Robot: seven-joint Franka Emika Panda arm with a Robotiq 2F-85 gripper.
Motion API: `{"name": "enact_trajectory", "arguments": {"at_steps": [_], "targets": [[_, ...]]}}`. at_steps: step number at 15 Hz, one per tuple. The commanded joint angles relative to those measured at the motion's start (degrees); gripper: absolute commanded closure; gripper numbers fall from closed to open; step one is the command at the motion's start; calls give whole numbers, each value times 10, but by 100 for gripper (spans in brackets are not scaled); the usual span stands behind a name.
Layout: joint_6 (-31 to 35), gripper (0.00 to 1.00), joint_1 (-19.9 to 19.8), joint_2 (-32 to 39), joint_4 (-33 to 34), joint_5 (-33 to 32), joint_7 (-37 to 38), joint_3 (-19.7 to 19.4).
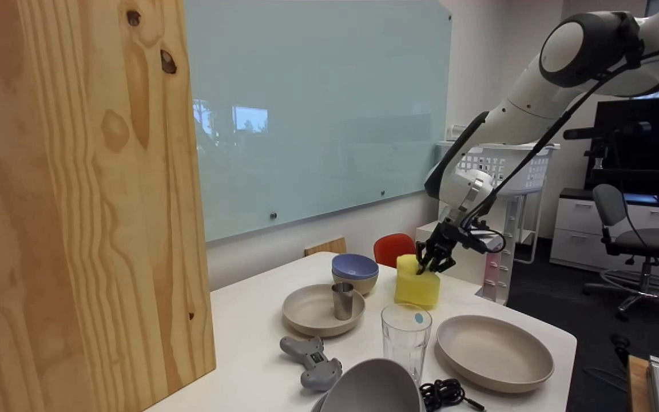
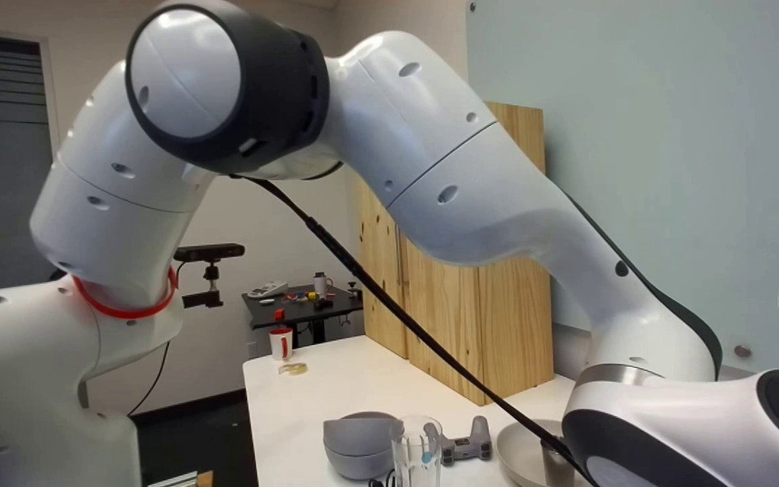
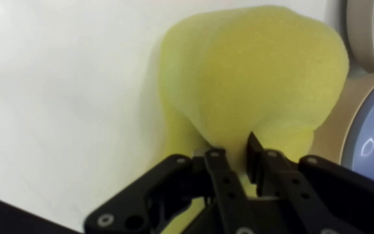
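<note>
Behind your white desk (image 1: 238, 332) hangs a pale glass board (image 1: 318, 114). Your jaws grip the yellow sponge (image 1: 417, 293), pinching it so it bulges beyond them; you have it just beside the beige bowl (image 1: 365, 284) with the blue bowl (image 1: 354, 266) nested inside.
</note>
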Motion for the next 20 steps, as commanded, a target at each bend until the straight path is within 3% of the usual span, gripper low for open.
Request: {"name": "enact_trajectory", "arguments": {"at_steps": [1, 10, 14, 20], "targets": [[-51, 95, 2, 14, 8, 17, -23, -13], [-74, 95, 23, 52, 31, -10, -35, -57], [-128, 95, 38, 32, 12, -23, -13, -79], [-157, 95, 52, 16, -27, -14, -16, -103]]}}
